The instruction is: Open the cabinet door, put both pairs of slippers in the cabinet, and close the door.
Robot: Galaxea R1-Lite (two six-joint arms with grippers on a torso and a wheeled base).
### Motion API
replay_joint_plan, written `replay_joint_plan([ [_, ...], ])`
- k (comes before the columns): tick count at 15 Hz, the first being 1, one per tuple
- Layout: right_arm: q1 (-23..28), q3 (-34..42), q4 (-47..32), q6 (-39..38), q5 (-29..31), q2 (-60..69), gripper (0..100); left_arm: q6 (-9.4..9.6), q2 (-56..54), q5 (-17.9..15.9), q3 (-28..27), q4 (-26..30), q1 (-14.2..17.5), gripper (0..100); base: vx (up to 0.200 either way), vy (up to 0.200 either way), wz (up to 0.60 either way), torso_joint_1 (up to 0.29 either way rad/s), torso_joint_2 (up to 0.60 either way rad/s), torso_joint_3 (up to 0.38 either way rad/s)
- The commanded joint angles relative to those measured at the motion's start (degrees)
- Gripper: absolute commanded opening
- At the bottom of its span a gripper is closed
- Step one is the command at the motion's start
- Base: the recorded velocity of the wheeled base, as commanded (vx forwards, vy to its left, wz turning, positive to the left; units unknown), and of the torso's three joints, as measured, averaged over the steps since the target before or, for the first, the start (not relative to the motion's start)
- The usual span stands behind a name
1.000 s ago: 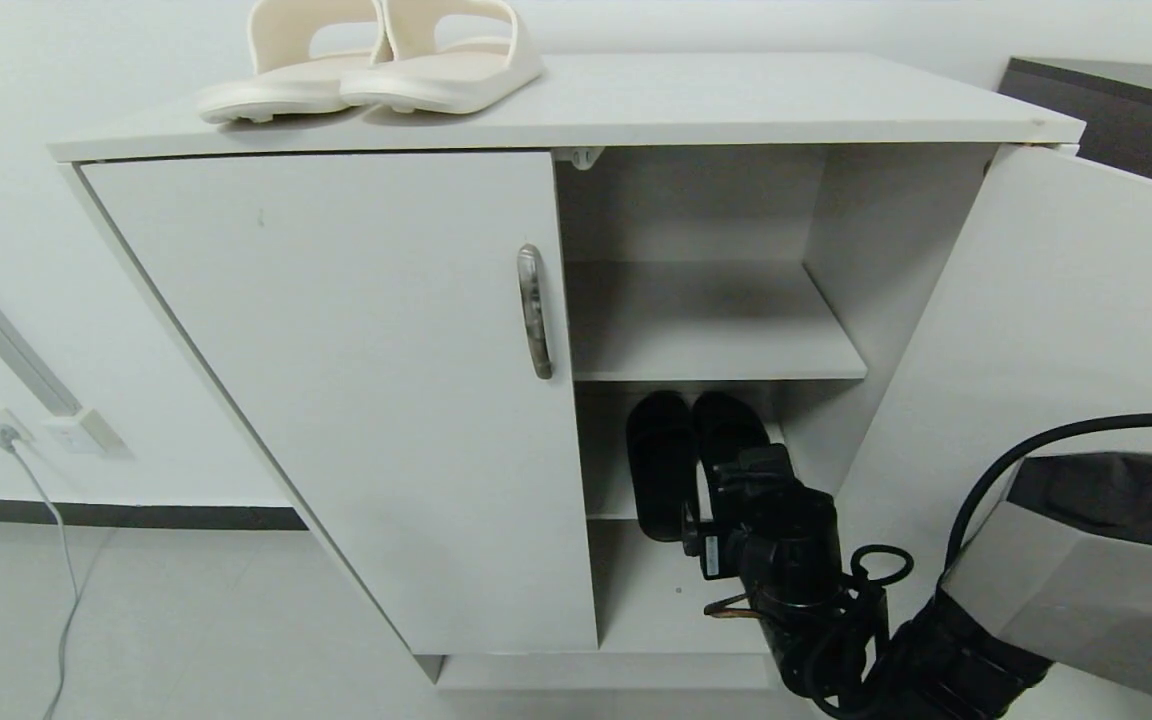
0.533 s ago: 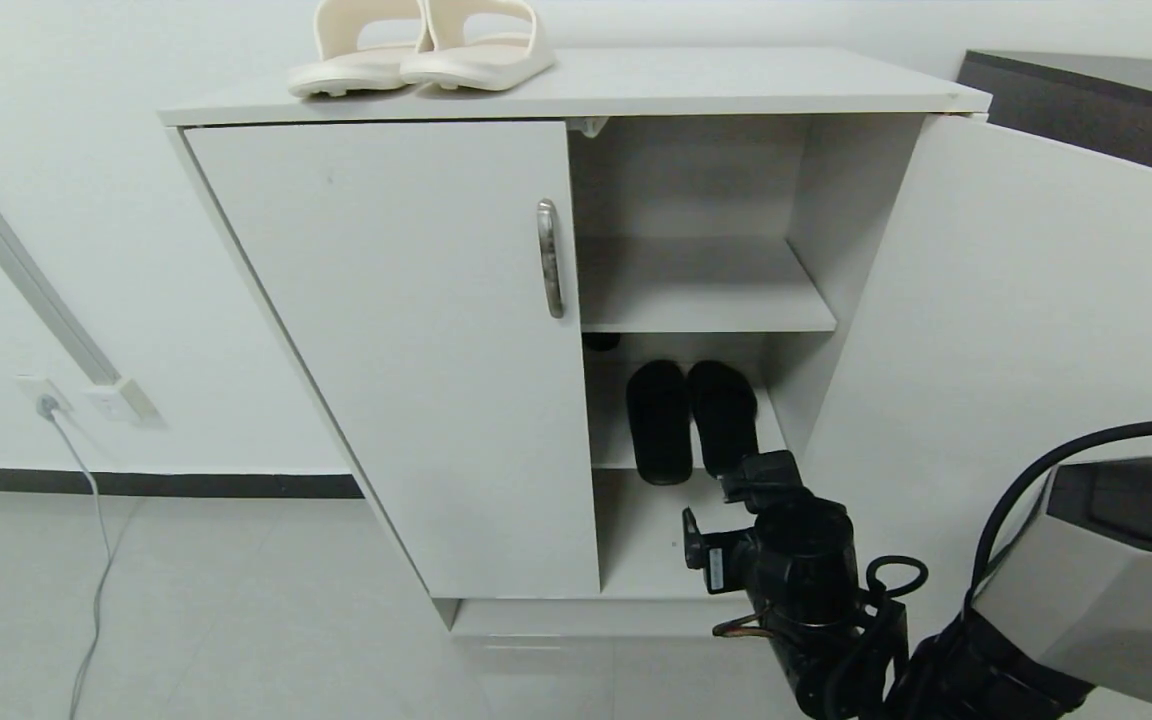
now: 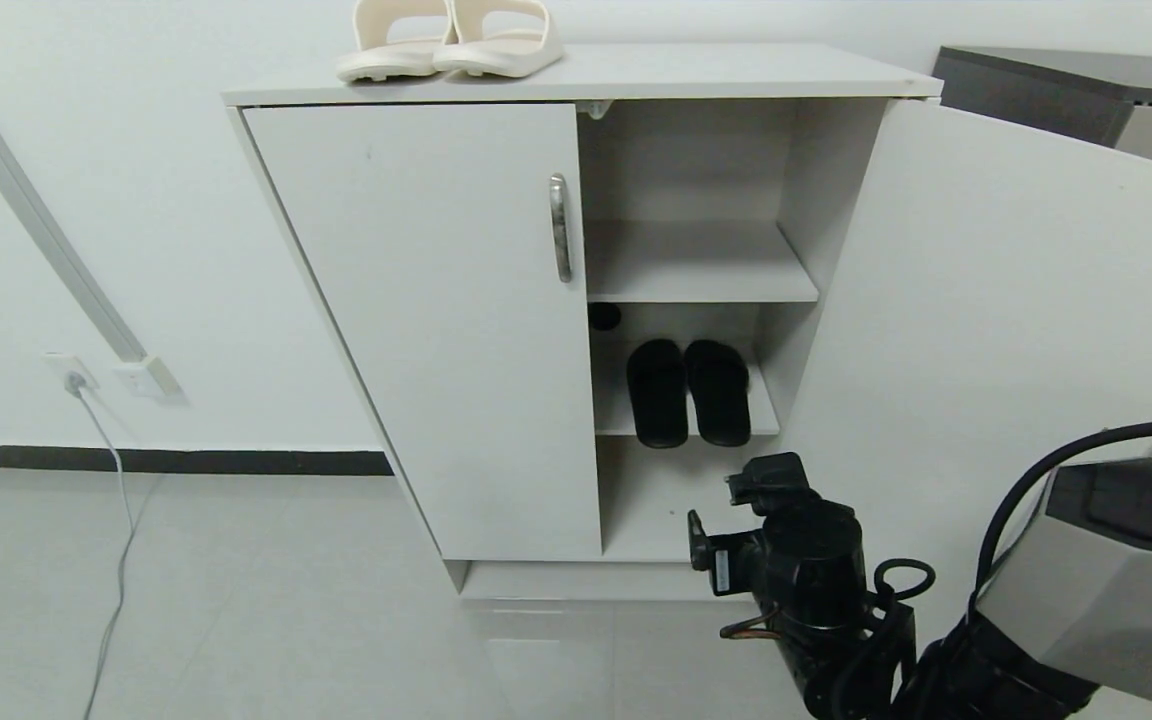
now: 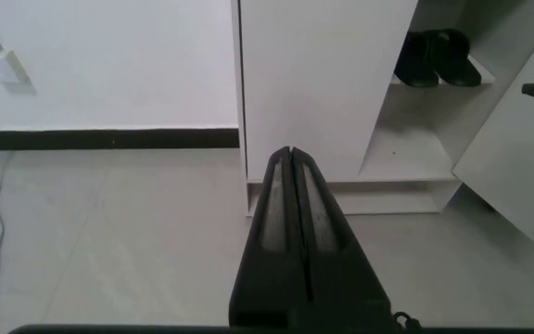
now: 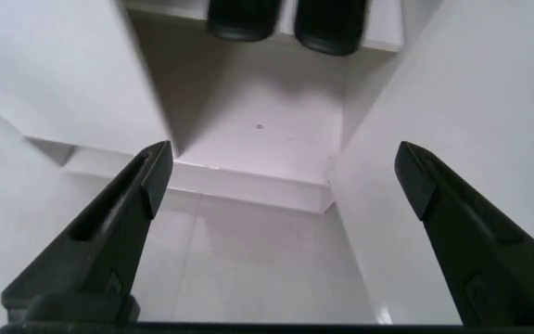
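A white cabinet (image 3: 576, 75) has its right door (image 3: 996, 300) swung open and its left door (image 3: 436, 320) shut. A pair of black slippers (image 3: 688, 390) lies side by side on the middle shelf, toes inward. A cream pair (image 3: 451, 40) rests on the cabinet top at the left. My right gripper (image 3: 761, 480) hangs low in front of the open half, below and clear of the black slippers (image 5: 286, 19). Its fingers (image 5: 109, 232) are spread wide, open and empty. My left gripper (image 4: 290, 158) is shut with nothing in it, over the floor before the left door.
The open door stands close beside my right arm. A wall socket (image 3: 71, 375) with a hanging cable (image 3: 116, 560) is at the left. Dark grey furniture (image 3: 1056, 85) sits behind the door. Tiled floor (image 3: 236, 620) lies open at the left front.
The head view has pulled back, so the cabinet looks smaller. My right gripper has drawn out from the middle shelf, and the black slippers stay lying there.
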State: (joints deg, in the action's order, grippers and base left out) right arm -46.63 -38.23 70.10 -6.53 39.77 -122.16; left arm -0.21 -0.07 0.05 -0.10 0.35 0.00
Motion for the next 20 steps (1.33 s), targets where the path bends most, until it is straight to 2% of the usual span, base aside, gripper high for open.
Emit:
replay_joint_plan([
  [1,-0.2,0.1,0.0,0.0,0.0,-0.3,100,-0.06,0.1,0.0,0.0,0.0,0.0,0,0.0,0.0,0.0,0.0,0.0,0.0],
  [6,-0.3,0.2,0.1,-0.1,0.0,-0.2,100,0.03,0.1,-0.1,0.0,0.0,0.0,0,0.0,0.0,0.0,0.0,0.0,0.0],
  [15,-0.4,0.8,1.3,0.0,0.2,0.0,100,0.12,0.1,-0.1,0.0,0.0,0.0,0,0.0,0.0,0.0,0.002,0.0,0.179],
  [20,-0.4,0.8,2.0,0.0,0.3,-0.1,100,0.12,0.1,-0.1,0.0,0.0,0.0,0,0.0,0.0,0.0,0.0,0.0,0.031],
])
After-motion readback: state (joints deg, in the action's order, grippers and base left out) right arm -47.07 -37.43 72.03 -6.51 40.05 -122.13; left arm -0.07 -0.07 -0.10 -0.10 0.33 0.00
